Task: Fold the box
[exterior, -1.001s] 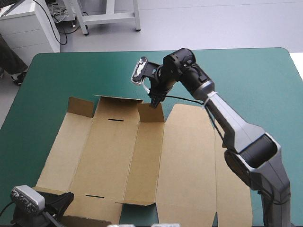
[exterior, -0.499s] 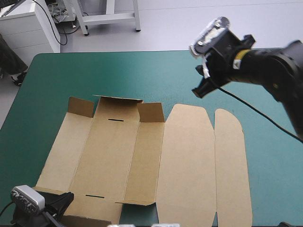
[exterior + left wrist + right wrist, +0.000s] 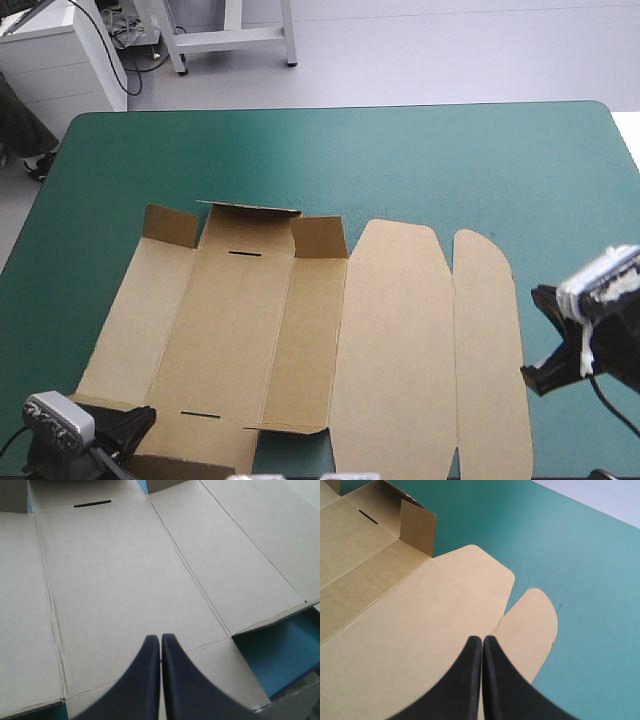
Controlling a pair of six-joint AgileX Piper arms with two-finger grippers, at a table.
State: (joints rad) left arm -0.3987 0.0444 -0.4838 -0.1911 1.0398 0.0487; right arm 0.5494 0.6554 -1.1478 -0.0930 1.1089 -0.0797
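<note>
The teal-green table [image 3: 450, 160] carries the brown box [image 3: 240, 330], spread nearly flat left of centre, with its short far flaps [image 3: 318, 238] part raised. The board looks light and stiff and should crease along its scores, so a flap edge suits gripping. Left gripper [image 3: 161, 639] and right gripper [image 3: 483, 639] are both pinched closed and empty.
</note>
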